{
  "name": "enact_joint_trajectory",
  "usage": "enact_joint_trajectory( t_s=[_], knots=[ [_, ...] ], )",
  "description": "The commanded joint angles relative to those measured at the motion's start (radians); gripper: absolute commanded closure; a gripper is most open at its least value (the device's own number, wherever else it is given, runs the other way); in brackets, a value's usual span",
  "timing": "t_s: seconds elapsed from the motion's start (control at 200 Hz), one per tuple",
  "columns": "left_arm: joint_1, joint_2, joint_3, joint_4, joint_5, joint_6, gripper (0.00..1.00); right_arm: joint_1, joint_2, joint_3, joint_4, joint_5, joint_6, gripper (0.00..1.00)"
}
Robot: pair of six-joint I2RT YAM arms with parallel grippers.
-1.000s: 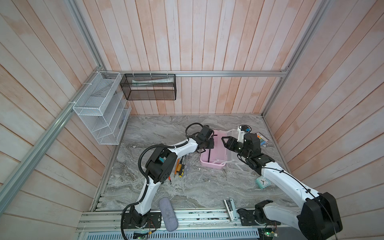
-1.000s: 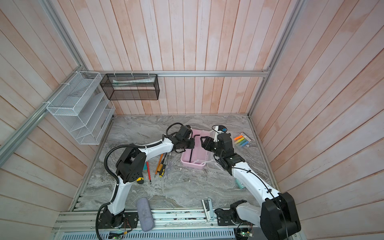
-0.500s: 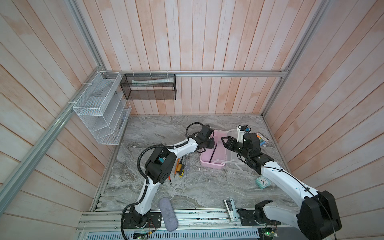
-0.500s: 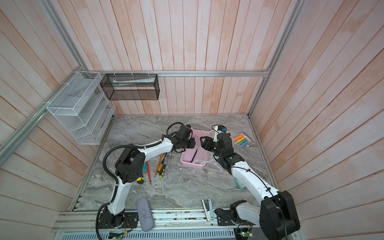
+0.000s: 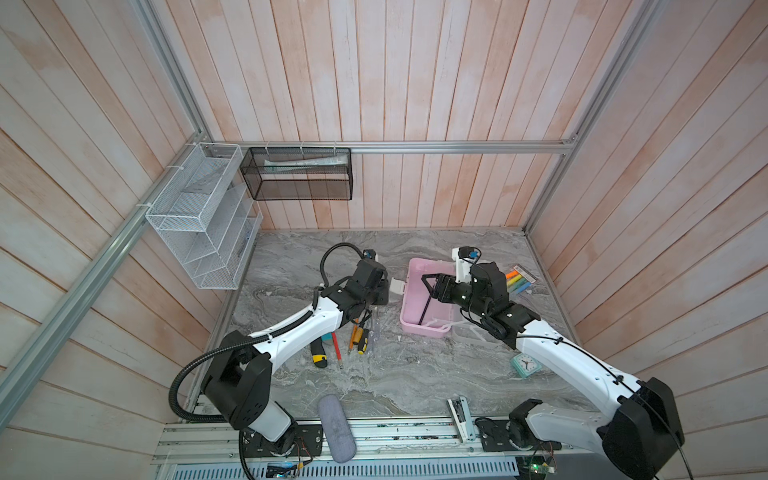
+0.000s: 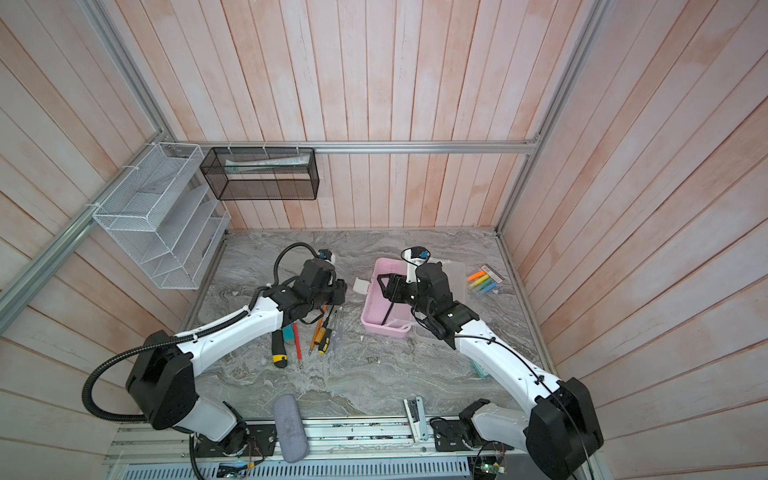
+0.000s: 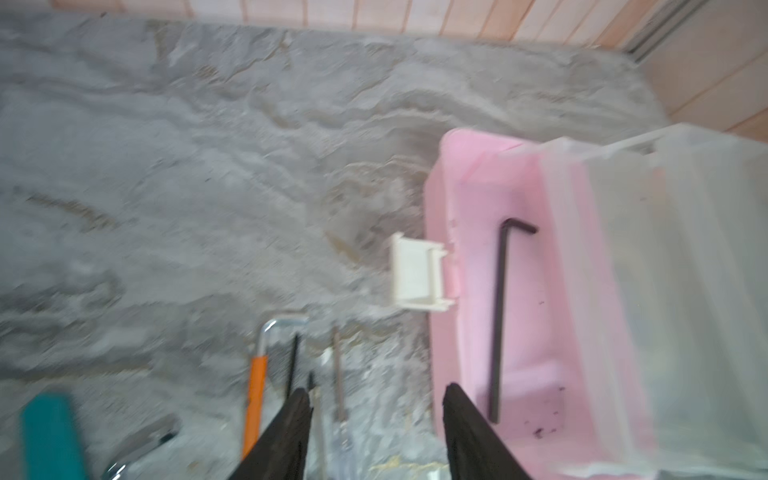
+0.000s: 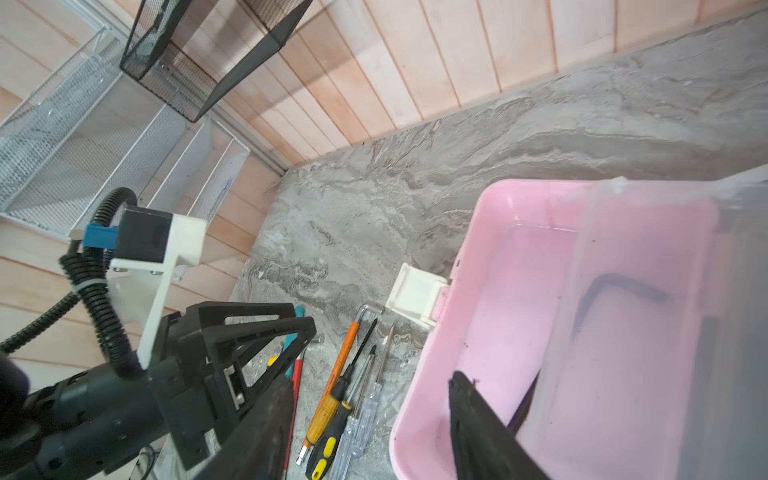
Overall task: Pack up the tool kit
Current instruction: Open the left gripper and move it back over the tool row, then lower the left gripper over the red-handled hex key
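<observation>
The pink box (image 5: pixel 419 330) (image 7: pixel 469 291) lies open with a black hex key (image 5: pixel 426 305) (image 7: pixel 498 316) on its floor. Its frosted lid (image 7: pixel 665 270) (image 8: pixel 644 332) stands raised along the side by my right arm. My right gripper (image 5: pixel 428 286) (image 8: pixel 370 380) hangs open over the box, both fingers well above it. Just left of the box, by the white latch (image 5: pixel 397 286), my left gripper (image 5: pixel 384 291) (image 7: pixel 376 390) is open and empty. Screwdrivers (image 5: pixel 357 336) (image 8: pixel 332 399), a black-yellow tool (image 5: pixel 319 357) and a teal tool (image 6: pixel 287 332) lie loose under the left arm.
A packet of highlighters (image 5: pixel 517 280) lies right of the box, and a small teal clock (image 5: pixel 525 365) by the right arm. A grey pouch (image 5: pixel 336 428) and a stapler (image 5: pixel 459 415) rest on the front rail. A white wire rack (image 5: pixel 199 216) and black mesh basket (image 5: pixel 299 174) hang on the walls.
My left gripper has opened, let the black hex key go into the pink box and drawn back to the left. The right arm has moved a little left and up.
</observation>
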Motion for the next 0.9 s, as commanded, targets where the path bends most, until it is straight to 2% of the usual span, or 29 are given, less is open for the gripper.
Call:
enact_joint_trajectory(
  t_s=[0.0,0.225,0.435,0.895],
  knots=[
    [0.033,-0.084,-0.141,-0.098,-0.094,-0.069,0.46,0.028,0.055,0.023,-0.011,0.011,-0.006,0.41],
    [0.040,-0.150,-0.286,-0.192,-0.061,-0.219,0.49,0.040,0.120,0.020,0.025,-0.031,0.009,0.42],
    [0.040,-0.205,-0.388,-0.212,-0.044,-0.298,0.52,0.040,0.151,0.015,0.038,-0.052,0.007,0.42],
    [0.039,-0.139,-0.417,-0.169,-0.025,-0.298,0.64,0.039,0.176,0.008,0.050,-0.048,0.008,0.42]
  ],
)
